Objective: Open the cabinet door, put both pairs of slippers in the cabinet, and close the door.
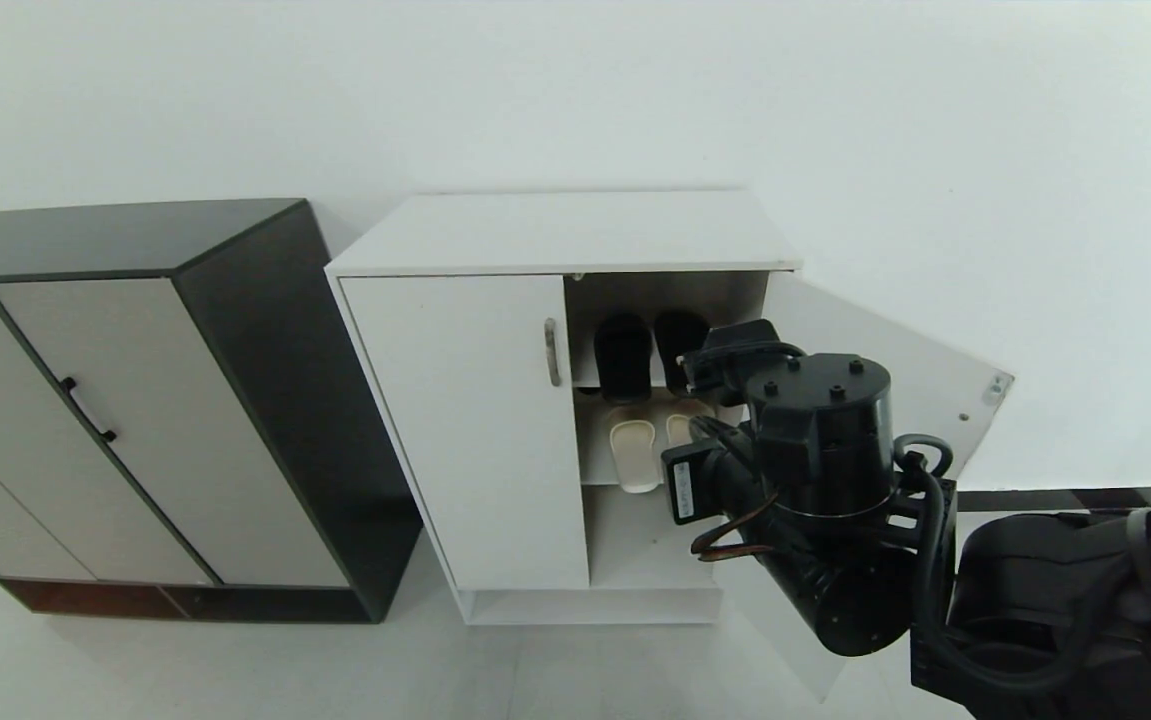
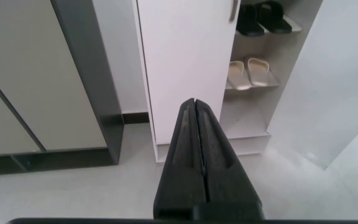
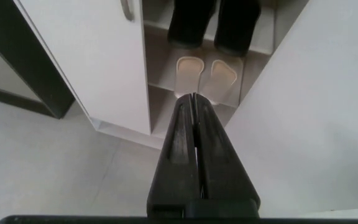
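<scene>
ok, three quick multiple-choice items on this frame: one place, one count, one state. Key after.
1. The black slippers lie on:
A. the top shelf
B. the middle shelf
C. the floor

2. Pairs of slippers inside the white cabinet:
A. one
B. two
C. three

3. The cabinet's right door is:
A. shut
B. open
C. missing

Key:
1 A, they lie one shelf above the cream slippers.
2 B, one black pair and one cream pair.
3 B, it is swung out and the shelves show.
</scene>
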